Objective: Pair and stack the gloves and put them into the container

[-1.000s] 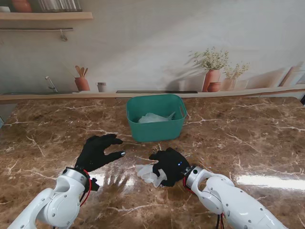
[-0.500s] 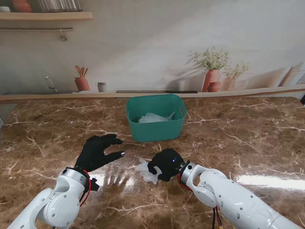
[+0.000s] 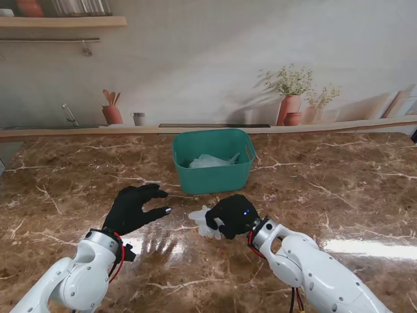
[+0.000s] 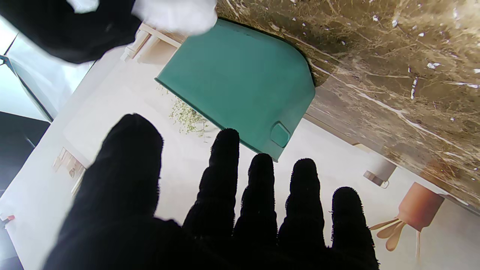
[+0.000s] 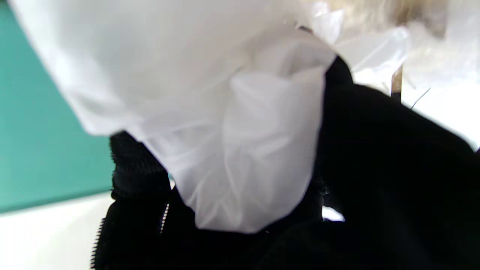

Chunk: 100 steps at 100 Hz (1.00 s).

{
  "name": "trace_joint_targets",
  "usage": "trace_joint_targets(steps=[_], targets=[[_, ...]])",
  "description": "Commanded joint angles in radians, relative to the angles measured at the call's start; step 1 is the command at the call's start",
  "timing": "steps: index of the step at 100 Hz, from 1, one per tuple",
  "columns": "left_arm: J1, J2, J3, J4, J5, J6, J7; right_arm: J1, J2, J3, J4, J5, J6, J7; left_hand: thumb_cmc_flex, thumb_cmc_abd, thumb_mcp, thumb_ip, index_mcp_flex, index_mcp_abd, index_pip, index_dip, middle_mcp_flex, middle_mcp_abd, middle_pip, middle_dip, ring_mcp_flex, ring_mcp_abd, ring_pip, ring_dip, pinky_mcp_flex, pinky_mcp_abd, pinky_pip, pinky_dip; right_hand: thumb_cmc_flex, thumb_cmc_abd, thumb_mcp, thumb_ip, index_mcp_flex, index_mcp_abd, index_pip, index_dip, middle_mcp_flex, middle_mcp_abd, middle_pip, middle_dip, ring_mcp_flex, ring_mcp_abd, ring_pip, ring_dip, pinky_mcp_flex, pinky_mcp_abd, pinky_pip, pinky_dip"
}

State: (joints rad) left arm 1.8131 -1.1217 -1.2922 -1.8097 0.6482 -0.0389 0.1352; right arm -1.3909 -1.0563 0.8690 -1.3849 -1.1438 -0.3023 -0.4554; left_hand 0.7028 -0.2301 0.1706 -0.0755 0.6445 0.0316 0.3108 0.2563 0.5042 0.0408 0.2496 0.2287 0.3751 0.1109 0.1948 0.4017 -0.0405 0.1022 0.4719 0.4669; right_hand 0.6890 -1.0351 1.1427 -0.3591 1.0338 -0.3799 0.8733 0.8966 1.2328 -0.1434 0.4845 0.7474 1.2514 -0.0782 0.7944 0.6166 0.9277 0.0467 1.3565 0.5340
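My right hand (image 3: 233, 216) is shut on a bunch of thin translucent white gloves (image 3: 204, 221), held off the table just in front of the green container (image 3: 213, 160). In the right wrist view the white gloves (image 5: 240, 123) fill the frame between my black fingers (image 5: 138, 176), with the green container (image 5: 41, 112) wall behind. More white gloves (image 3: 210, 160) lie inside the container. My left hand (image 3: 132, 207) hovers over the table with fingers spread, holding nothing; the left wrist view shows its fingers (image 4: 225, 180) pointing toward the container (image 4: 240, 86).
The brown marble table (image 3: 339, 189) stretches wide on both sides of the container. Behind it runs a wall ledge with a printed backdrop of vases (image 3: 289, 107) and utensils (image 3: 112, 111).
My right hand has closed on the white gloves, lifted them off the table and carried them farther from me, toward the container. The left hand has stayed still.
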Motion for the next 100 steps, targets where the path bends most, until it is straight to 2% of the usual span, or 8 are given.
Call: trace_joint_targets(steps=[1, 19, 36, 74, 100], targets=[[0.004, 0.000, 0.004, 0.004, -0.002, 0.001, 0.001, -0.011, -0.002, 0.045, -0.067, -0.006, -0.009, 0.016, 0.022, 0.036, -0.025, 0.021, 0.010, -0.025, 0.005, 0.003, -0.002, -0.028, -0.019, -0.011, -0.046, -0.053, -0.035, -0.009, -0.012, -0.009, -0.035, 0.002, 0.061, -0.012, 0.032, 0.051, 0.021, -0.018, 0.023, -0.008, 0.035, -0.036, 0.036, 0.020, 0.040, -0.017, 0.019, 0.015, 0.017, -0.012, 0.044, 0.002], [0.000, -0.001, 0.008, 0.007, -0.004, 0.001, 0.003, -0.003, -0.010, 0.129, -0.165, -0.013, -0.022, 0.043, 0.024, 0.037, -0.026, 0.021, 0.007, -0.024, 0.004, 0.002, -0.002, -0.028, -0.018, -0.011, -0.047, -0.054, -0.035, -0.010, -0.013, -0.010, -0.036, 0.002, 0.060, -0.010, 0.032, 0.051, 0.020, -0.018, 0.026, -0.010, 0.035, -0.034, 0.034, 0.022, 0.040, -0.018, 0.020, 0.017, 0.018, -0.015, 0.046, -0.001], [-0.003, -0.002, 0.011, 0.010, -0.005, 0.001, 0.005, 0.105, -0.021, 0.125, -0.142, 0.006, -0.001, 0.058, 0.026, 0.039, -0.029, 0.022, 0.007, -0.021, 0.002, 0.002, -0.005, -0.028, -0.020, -0.012, -0.049, -0.055, -0.036, -0.010, -0.013, -0.009, -0.039, 0.002, 0.058, -0.009, 0.032, 0.051, 0.019, -0.019, 0.027, -0.012, 0.035, -0.037, 0.032, 0.024, 0.039, -0.020, 0.019, 0.018, 0.017, -0.016, 0.047, -0.003], [0.001, 0.001, -0.006, 0.001, -0.002, 0.015, -0.014, 0.404, -0.058, -0.047, 0.113, 0.104, 0.043, 0.051, 0.029, 0.041, -0.039, 0.022, 0.004, -0.023, -0.001, 0.001, -0.007, -0.028, -0.021, -0.013, -0.052, -0.055, -0.039, -0.012, -0.013, -0.011, -0.045, 0.003, 0.044, 0.016, 0.034, 0.054, 0.002, -0.038, 0.022, -0.006, 0.019, -0.059, 0.031, 0.044, 0.010, -0.038, 0.013, 0.038, -0.025, -0.017, 0.033, -0.006], [-0.003, 0.003, -0.008, 0.000, 0.000, 0.017, -0.025, 0.608, -0.122, -0.233, 0.378, 0.233, 0.069, 0.009, 0.032, 0.041, -0.045, 0.023, 0.005, -0.024, 0.000, 0.002, -0.006, -0.029, -0.021, -0.013, -0.050, -0.056, -0.039, -0.012, -0.013, -0.011, -0.047, 0.005, 0.044, 0.028, 0.033, 0.055, 0.000, -0.041, 0.019, -0.003, 0.017, -0.060, 0.030, 0.049, 0.009, -0.041, 0.011, 0.045, -0.034, -0.016, 0.030, -0.003]])
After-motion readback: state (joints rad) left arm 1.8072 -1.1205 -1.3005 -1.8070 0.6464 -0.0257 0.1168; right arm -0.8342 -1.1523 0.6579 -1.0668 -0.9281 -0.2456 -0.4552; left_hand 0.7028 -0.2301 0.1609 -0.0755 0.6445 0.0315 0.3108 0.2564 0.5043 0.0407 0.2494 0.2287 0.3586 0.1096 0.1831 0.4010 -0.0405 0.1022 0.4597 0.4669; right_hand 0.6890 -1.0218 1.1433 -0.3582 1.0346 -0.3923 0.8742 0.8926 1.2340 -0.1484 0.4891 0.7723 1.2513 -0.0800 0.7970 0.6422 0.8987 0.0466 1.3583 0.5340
